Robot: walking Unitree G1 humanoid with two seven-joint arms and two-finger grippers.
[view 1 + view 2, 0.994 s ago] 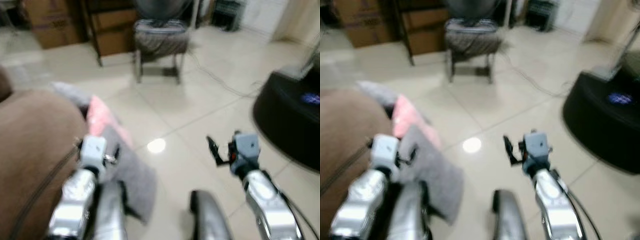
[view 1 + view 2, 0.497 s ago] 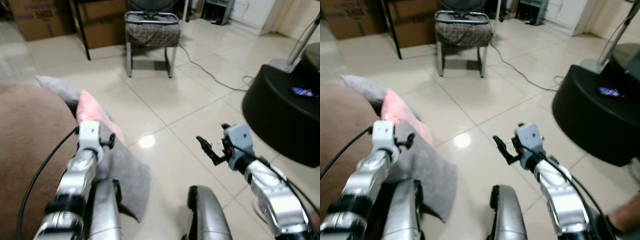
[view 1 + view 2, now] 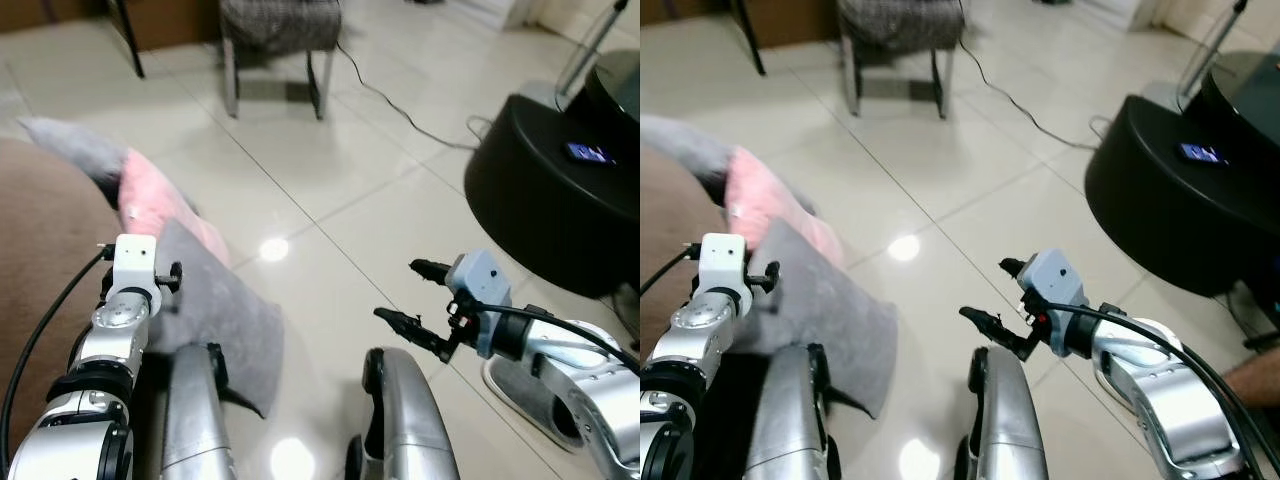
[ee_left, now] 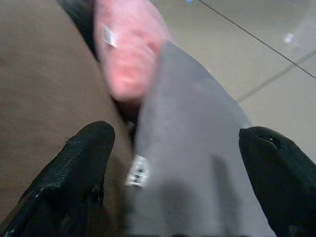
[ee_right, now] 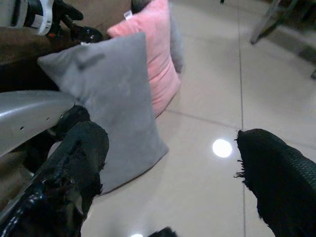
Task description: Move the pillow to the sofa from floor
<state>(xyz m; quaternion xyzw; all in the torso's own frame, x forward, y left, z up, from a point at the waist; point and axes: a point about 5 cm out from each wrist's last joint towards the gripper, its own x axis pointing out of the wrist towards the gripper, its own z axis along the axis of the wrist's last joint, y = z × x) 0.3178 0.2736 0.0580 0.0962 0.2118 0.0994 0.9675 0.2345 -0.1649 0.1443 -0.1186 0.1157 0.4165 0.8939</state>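
A grey pillow [image 3: 225, 320] stands on the tiled floor, leaning against the brown sofa [image 3: 40, 220]. A pink pillow [image 3: 150, 200] stands behind it, and another grey one [image 3: 65, 150] lies further back. My left gripper [image 4: 173, 163] is open at the grey pillow's [image 4: 197, 123] upper edge, one finger on the sofa side and one out over the pillow's face. My right gripper [image 3: 400, 295] is open above bare floor to the pillow's right, pointing toward the grey pillow [image 5: 113, 98] with nothing held.
A large black round unit [image 3: 550, 190] sits on the floor at the right. A chair with a checked seat [image 3: 275, 20] stands straight ahead, with a cable [image 3: 400, 105] trailing across the tiles. Open floor lies between the pillows and the black unit.
The camera has tipped down and the blur is gone. My right gripper has moved sideways and turned left toward the pillows. The left gripper stays at the grey pillow's top.
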